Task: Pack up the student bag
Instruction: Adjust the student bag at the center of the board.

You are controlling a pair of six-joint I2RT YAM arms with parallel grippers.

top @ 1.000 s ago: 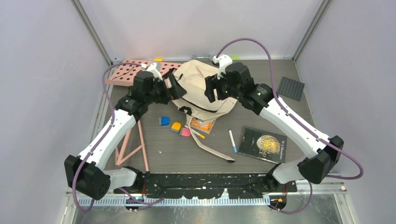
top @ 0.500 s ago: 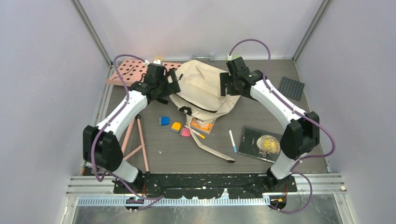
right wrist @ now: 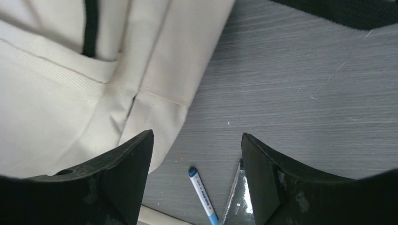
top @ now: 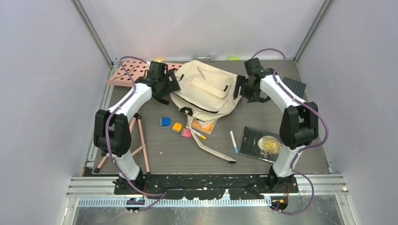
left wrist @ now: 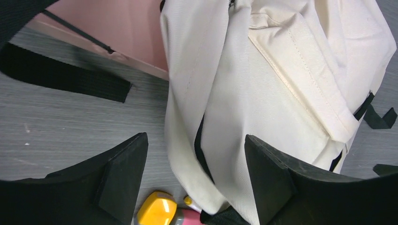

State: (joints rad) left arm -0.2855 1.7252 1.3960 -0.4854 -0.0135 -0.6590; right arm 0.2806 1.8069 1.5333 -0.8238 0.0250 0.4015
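The student bag [top: 206, 90] is a cream backpack with black straps, lying flat at the back middle of the table. My left gripper [top: 172, 84] is at its left edge. In the left wrist view the gripper [left wrist: 195, 173] is open, with the bag's [left wrist: 263, 84] folded side seam between the jaws and touching neither pad. My right gripper [top: 241, 89] is at the bag's right edge. In the right wrist view it [right wrist: 197, 173] is open over bare table, and the bag [right wrist: 70, 93] lies beside its left finger.
In front of the bag lie blue [top: 164, 121], orange [top: 177, 127] and pink [top: 186, 132] erasers, an orange book [top: 203, 125] half under it, a blue pen [top: 233, 141] and a black book [top: 264, 144]. A pink perforated board [top: 131, 70] sits back left, a grey plate [top: 293, 88] back right.
Both arms have come down toward the bag's left and right edges, the right one also moving outward. The bag lies as before. The left jaws have narrowed slightly.
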